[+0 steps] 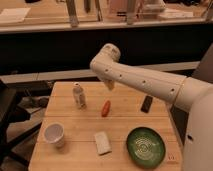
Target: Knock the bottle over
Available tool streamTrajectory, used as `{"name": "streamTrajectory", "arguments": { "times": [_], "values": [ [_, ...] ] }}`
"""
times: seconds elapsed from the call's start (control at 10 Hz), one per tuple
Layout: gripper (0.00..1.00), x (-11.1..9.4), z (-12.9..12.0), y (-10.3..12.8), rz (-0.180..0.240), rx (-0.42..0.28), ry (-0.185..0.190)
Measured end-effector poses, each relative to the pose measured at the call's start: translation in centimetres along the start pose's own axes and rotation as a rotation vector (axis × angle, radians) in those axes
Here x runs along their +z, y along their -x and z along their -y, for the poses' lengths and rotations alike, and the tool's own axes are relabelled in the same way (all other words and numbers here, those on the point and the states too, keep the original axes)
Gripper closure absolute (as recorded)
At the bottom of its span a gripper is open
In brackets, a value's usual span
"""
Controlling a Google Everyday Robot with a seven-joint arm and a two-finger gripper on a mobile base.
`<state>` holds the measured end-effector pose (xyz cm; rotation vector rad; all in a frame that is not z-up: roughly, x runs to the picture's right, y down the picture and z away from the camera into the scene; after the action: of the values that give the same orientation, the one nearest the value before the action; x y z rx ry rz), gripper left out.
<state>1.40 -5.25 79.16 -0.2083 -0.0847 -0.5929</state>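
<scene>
Six items on the table (125, 122), all placed here relative to the bottle.

- cup (54, 134): front-left of the bottle, well apart, upright, near the table's front-left corner.
- bottle (79, 95): upright on the back-left part of the table, nothing touching it.
- white block (103, 142): front-right of the bottle, lying flat, near the front edge.
- orange thing (105, 108): right of the bottle and slightly nearer the front, near it but apart, lying on the wood.
- gripper (109, 84): right of the bottle, above the table at about the height of the bottle's top, hanging from the arm's (145, 82) bend and pointing down. It is clear of the bottle and holds nothing that I can see. Can't tell whether it's open or closed.
- plate (145, 146): green, far front-right of the bottle.
- black slab (147, 103): far right of the bottle, roughly level with the orange thing, under the arm.
</scene>
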Motion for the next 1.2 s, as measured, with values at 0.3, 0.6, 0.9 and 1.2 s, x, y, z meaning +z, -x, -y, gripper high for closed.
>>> {"name": "streamTrajectory", "arguments": {
  "times": [0.3,0.6,0.9,1.2],
  "values": [
    [0.50,0.8,0.9,0.2,0.005,-0.007,-0.015],
    [0.82,1.4,1.5,0.4,0.013,-0.013,-0.026],
    [0.98,2.3,2.3,0.9,0.025,-0.022,-0.038],
    [0.98,3.4,2.8,1.1,0.034,-0.027,-0.045]
  ]
}}
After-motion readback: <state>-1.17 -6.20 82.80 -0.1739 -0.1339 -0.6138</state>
